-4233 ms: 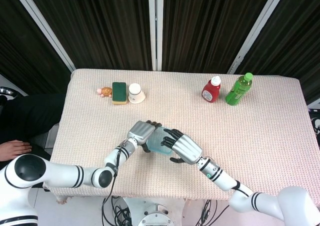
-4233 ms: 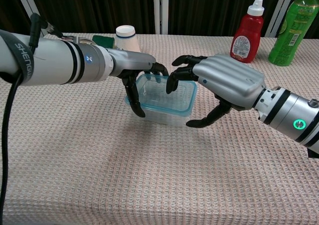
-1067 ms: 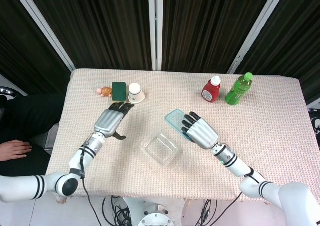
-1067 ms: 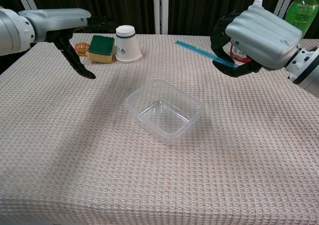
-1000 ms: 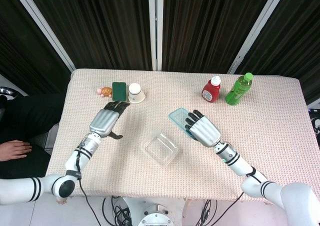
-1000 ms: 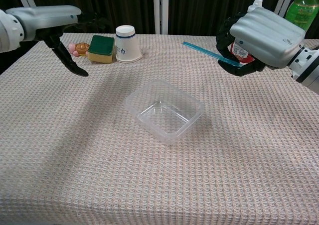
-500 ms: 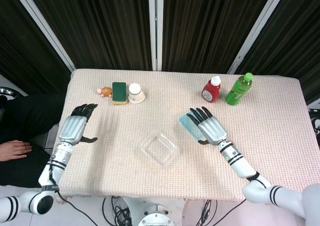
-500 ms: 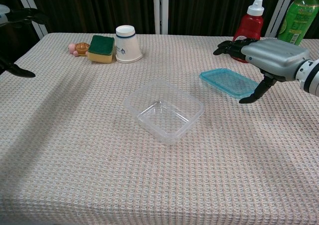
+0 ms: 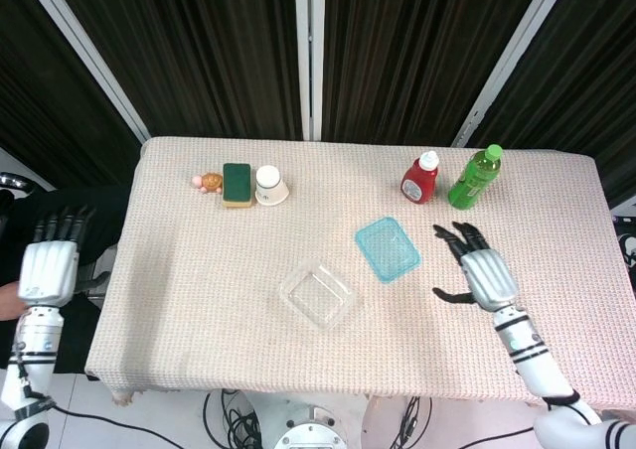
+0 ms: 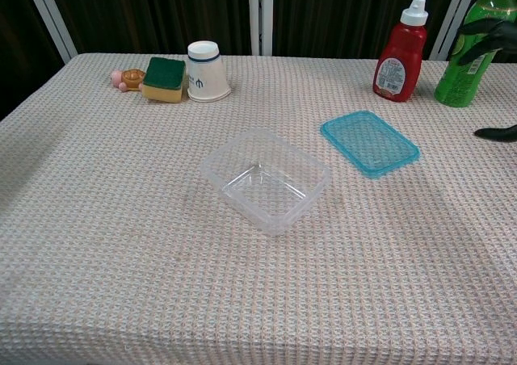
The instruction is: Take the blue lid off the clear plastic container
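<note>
Left hand past the table's left edge, right hand over its right half

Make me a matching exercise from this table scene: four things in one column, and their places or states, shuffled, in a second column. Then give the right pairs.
Things:
1. blue lid
2. clear container
3. green sponge
4. ketchup bottle

Places or states:
A. upright at the far side, beside the green bottle
B. open and empty, near the middle of the table
C. between the small toy and the paper cup
D. flat on the cloth, apart from the container, with no hand on it

Pairs: 1-D, 2-B, 3-C, 4-A
</note>
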`<state>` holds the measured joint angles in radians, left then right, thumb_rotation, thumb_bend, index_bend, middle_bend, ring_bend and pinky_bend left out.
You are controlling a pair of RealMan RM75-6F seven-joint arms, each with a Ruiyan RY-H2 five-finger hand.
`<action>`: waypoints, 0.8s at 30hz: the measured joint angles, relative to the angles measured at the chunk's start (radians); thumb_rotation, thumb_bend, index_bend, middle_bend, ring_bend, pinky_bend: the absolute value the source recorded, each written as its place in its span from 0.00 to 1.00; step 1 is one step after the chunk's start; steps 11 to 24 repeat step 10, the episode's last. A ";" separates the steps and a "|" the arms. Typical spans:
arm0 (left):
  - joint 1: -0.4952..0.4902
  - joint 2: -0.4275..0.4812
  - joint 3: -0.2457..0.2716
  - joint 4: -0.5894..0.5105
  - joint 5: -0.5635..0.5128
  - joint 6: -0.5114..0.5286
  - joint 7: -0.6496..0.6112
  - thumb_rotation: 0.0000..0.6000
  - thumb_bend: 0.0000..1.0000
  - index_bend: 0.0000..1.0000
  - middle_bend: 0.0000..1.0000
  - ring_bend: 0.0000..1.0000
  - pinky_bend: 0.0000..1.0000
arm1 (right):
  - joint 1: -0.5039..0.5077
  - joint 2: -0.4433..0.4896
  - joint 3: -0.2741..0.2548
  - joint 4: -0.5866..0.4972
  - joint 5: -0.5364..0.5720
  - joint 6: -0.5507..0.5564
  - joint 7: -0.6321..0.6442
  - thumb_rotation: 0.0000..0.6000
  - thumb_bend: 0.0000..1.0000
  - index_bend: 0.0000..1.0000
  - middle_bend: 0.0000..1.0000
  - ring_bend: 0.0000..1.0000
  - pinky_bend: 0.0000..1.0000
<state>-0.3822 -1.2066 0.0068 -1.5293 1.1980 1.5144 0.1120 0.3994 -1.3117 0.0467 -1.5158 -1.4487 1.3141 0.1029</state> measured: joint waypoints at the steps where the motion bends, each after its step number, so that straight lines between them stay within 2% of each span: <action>1: 0.021 0.003 0.002 0.007 0.006 0.020 -0.010 1.00 0.06 0.11 0.09 0.00 0.06 | -0.030 0.009 -0.002 -0.003 -0.002 0.045 0.003 1.00 0.09 0.04 0.16 0.00 0.03; 3: 0.068 0.012 0.010 0.016 0.024 0.059 -0.046 1.00 0.06 0.11 0.09 0.00 0.05 | -0.105 0.039 -0.012 -0.016 -0.002 0.129 0.007 1.00 0.09 0.01 0.11 0.00 0.02; 5: 0.107 0.019 0.020 0.020 0.048 0.090 -0.078 1.00 0.06 0.11 0.09 0.00 0.05 | -0.164 0.073 -0.024 -0.035 0.003 0.167 0.015 1.00 0.09 0.00 0.08 0.00 0.00; 10: 0.204 0.021 0.060 0.006 0.127 0.157 -0.108 1.00 0.06 0.11 0.09 0.00 0.04 | -0.262 0.123 -0.063 -0.064 0.000 0.224 0.067 1.00 0.09 0.00 0.07 0.00 0.00; 24: 0.204 0.021 0.060 0.006 0.127 0.157 -0.108 1.00 0.06 0.11 0.09 0.00 0.04 | -0.262 0.123 -0.063 -0.064 0.000 0.224 0.067 1.00 0.09 0.00 0.07 0.00 0.00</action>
